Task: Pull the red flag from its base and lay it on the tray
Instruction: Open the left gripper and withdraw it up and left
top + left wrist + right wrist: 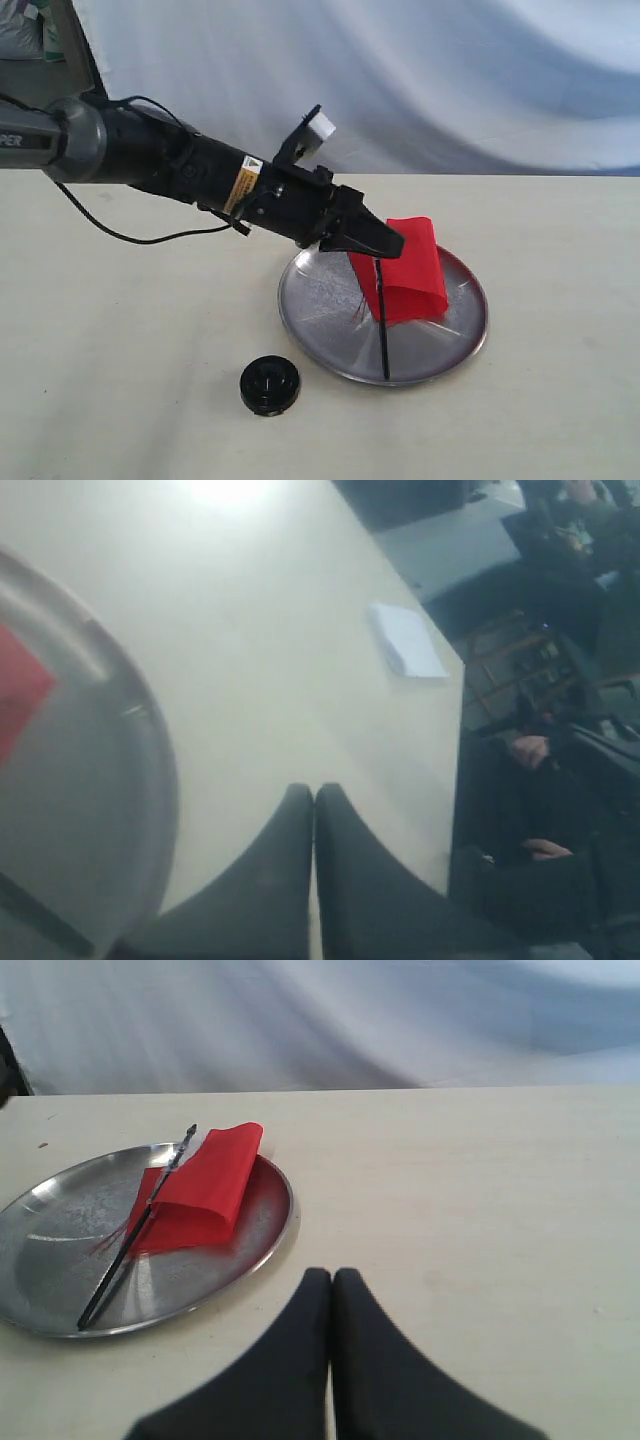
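Observation:
The red flag (410, 272) lies folded on the silver tray (320, 320), its black pole (383, 330) pointing toward the tray's near rim. The right wrist view shows the same red flag (205, 1185) and pole (125, 1250) on the tray (60, 1210). The black round base (269, 385) sits alone on the table in front of the tray. My left gripper (392, 245) hovers above the tray's far side, shut and empty; the left wrist view shows its fingertips pressed together (314, 792) beside the tray (110, 780). My right gripper (332, 1276) is shut, empty, and apart from the tray.
The table is cream-coloured with a white cloth backdrop behind it. A white paper (407, 640) lies near the table's far edge in the left wrist view. A black cable (130, 235) hangs from the left arm over the table.

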Robot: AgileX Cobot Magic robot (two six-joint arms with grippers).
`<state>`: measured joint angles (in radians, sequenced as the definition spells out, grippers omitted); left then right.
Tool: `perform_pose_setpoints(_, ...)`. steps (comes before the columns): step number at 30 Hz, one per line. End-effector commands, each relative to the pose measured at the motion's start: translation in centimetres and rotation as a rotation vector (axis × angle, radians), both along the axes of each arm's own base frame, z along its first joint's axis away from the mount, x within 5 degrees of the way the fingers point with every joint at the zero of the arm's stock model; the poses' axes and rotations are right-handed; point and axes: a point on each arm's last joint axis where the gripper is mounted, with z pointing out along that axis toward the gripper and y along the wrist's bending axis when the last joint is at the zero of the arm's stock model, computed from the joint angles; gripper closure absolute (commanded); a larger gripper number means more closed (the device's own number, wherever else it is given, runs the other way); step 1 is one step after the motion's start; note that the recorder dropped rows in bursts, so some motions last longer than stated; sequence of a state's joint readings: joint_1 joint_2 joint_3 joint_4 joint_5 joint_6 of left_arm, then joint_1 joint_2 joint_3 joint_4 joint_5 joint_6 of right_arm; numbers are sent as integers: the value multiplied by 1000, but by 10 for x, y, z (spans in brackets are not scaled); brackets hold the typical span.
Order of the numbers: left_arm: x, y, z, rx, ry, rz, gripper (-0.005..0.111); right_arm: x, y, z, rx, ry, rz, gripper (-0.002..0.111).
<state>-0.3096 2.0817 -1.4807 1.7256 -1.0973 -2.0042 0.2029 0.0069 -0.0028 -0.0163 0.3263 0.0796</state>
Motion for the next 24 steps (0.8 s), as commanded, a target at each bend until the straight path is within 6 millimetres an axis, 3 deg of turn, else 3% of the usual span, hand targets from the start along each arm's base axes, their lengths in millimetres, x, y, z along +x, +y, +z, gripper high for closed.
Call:
perform_pose_setpoints(1, -15, 5, 31, -52, -35, -108, 107, 0, 0, 0, -8, -11, -1, 108)
perform_pose_setpoints(7, -35, 13, 57, -40, -87, -56, 107, 0, 0, 0, -8, -11, -1, 108)
perform_pose_setpoints(15, -86, 32, 92, -20, -223, -4, 107, 0, 0, 0, -8, -11, -1, 108)
perform_pose_setpoints(20, -121, 52, 108, 44, -368, 140, 107, 0, 0, 0, -8, -11, -1, 108)
perform_pose_setpoints(24, -171, 81, 117, 112, -529, 305, 107, 0, 0, 0, -8, -11, -1, 108)
